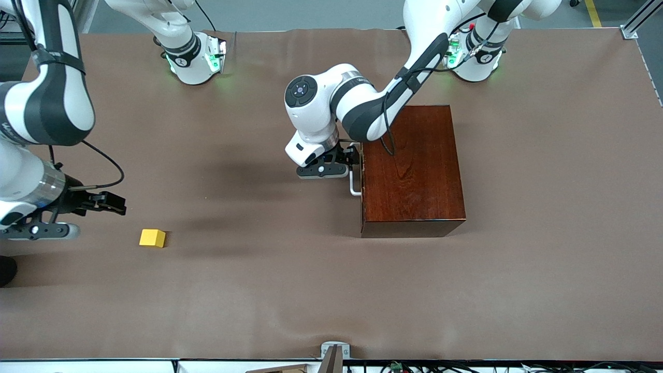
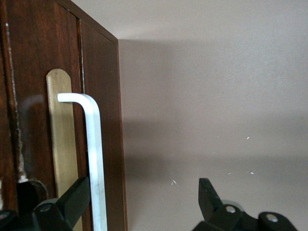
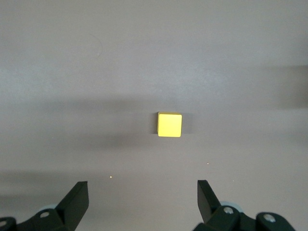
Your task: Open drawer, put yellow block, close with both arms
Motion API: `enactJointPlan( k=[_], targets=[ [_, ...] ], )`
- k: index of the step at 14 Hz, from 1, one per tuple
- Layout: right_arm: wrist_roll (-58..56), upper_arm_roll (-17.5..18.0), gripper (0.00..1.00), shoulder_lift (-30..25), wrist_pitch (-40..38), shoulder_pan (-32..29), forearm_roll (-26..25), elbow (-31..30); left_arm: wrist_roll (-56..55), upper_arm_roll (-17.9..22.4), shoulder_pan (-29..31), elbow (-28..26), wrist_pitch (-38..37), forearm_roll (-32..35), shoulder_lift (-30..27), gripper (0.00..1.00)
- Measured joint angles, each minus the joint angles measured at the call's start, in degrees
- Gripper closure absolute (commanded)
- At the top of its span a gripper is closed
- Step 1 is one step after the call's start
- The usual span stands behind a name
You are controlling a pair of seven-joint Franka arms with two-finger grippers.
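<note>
The dark reddish-brown wooden box (image 1: 412, 171) stands mid-table, its drawer (image 2: 38, 96) shut, front facing the right arm's end. The white bar handle (image 1: 354, 184) shows in the left wrist view (image 2: 94, 144). My left gripper (image 1: 354, 155) is open at the handle (image 2: 143, 202); the bar lies between the fingers, close by one finger (image 2: 72, 199). The yellow block (image 1: 152, 238) lies on the table toward the right arm's end. My right gripper (image 1: 116, 203) is open and empty, well above the table beside the block (image 3: 170, 124), which lies ahead of its fingers (image 3: 143, 195).
A brass plate (image 2: 60, 144) backs the handle on the drawer front. The brown table cover (image 1: 259, 290) stretches between block and box. A small metal bracket (image 1: 335, 352) sits at the table edge nearest the front camera.
</note>
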Motion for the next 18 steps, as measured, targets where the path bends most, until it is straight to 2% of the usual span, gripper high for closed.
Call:
enactJointPlan(
  k=[12,18],
  targets=[
    [0.3,-0.6,0.0,3.2,1.0,-0.2,0.0,-0.3,0.0,0.3,0.0,0.0,0.2,0.0,0.8,0.0],
    [4.6,-0.9,0.0,5.8,2.7,-0.8,0.0,-0.7,0.0,0.9,0.0,0.0,-0.8,0.0,0.9,0.0]
  ],
)
